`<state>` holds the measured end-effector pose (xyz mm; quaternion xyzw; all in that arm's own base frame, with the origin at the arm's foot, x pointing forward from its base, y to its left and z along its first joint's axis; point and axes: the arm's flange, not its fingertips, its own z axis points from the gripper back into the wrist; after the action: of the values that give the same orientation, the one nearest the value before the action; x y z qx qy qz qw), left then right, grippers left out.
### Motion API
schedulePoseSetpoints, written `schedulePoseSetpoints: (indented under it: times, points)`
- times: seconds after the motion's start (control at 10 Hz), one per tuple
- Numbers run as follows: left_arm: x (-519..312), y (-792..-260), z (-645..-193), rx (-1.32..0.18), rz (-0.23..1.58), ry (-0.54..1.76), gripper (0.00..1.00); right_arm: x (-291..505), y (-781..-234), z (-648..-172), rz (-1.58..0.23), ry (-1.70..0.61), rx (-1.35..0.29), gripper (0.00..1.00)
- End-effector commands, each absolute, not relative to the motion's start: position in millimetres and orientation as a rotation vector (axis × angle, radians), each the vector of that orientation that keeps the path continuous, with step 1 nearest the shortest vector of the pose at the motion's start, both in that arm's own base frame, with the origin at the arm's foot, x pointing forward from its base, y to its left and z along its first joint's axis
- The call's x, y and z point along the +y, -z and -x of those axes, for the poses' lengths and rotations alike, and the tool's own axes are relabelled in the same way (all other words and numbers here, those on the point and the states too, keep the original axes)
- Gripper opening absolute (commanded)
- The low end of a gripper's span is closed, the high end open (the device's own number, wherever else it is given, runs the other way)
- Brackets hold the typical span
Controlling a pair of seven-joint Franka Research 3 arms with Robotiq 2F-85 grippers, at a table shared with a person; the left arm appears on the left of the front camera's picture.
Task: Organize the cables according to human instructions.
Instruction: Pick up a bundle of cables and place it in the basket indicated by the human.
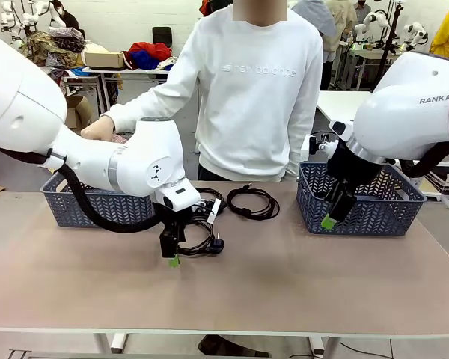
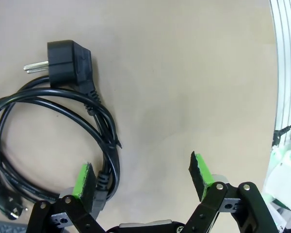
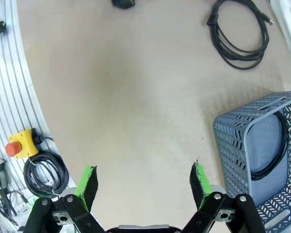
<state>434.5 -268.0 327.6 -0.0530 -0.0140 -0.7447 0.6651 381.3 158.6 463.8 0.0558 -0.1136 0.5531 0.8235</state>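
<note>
Hovering over coiled cable (image 2: 68,59), left fingers (image 2: 85,180) spread wide, empty; right fingers (image 3: 88,180) spread too, near basket (image 3: 235,141).

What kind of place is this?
Probably a robot testing lab: white robot arms at a table, a red emergency stop button nearby, and a cluttered worktable behind the person.

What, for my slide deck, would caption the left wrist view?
Left gripper, jaws open, beside a coiled black cord and plug on the tan table.
</note>
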Motion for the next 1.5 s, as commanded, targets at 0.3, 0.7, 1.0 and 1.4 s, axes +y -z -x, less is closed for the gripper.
schedulePoseSetpoints:
  times: [0.3,0.7,1.0,1.4]
  points:
    - [-277,-318,-449,-0.034,0.091,1.681,1.00,160,-465,-382,-0.113,-1.173,-0.243,1.00]
    - [-280,-308,-453,-0.011,0.115,1.683,1.00,160,-465,-382,-0.113,-1.173,-0.243,1.00]
    - [-281,-307,-452,-0.003,0.122,1.679,1.00,160,-465,-382,-0.113,-1.173,-0.243,1.00]
    - [-281,-309,-448,0.007,0.113,1.658,1.00,160,-465,-382,-0.113,-1.173,-0.243,1.00]
